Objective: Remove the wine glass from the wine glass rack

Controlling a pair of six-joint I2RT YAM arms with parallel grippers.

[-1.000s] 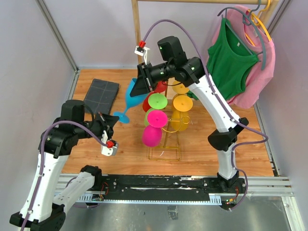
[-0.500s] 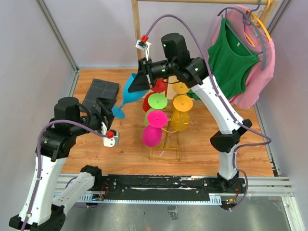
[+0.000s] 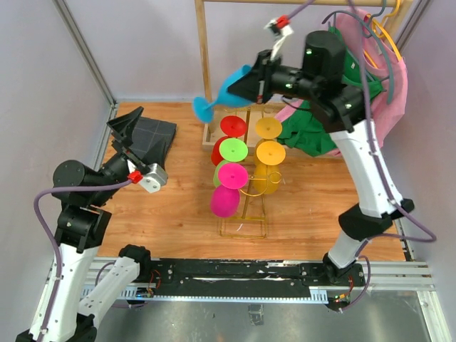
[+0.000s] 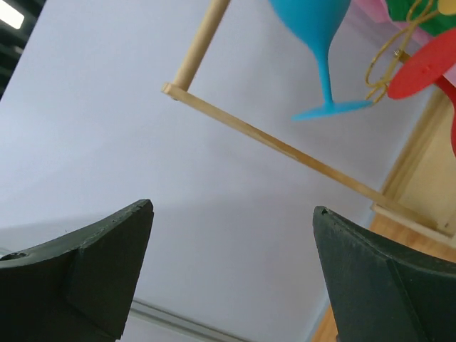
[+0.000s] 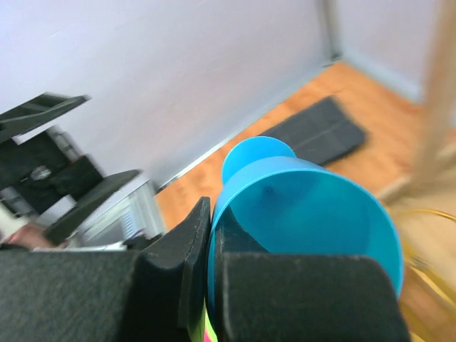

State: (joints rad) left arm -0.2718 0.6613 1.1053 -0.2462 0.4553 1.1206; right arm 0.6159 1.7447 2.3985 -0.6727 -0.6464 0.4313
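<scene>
- Blue is the colour of the wine glass that I hold high in the upper middle of the top view. It is above the rack and not touching it.
- My right gripper is clamped on the bowl of the glass. In the right wrist view a dark finger presses on the blue rim.
- The glass is tilted, with its round foot pointing to the left, in front of the wooden rail.
- The gold wine glass rack stands on the wooden table in the middle of the top view.
- More glasses hang on the rack: a red glass, a yellow glass, a green glass, an orange glass and a pink glass.
- My left gripper is at the left of the top view. Its fingers are spread wide and hold nothing.
- In the left wrist view the blue glass shows at the top, right of the middle.
- A dark cloth lies flat on the table just right of the left gripper.
- A green shirt and a pink shirt hang in the upper right.
</scene>
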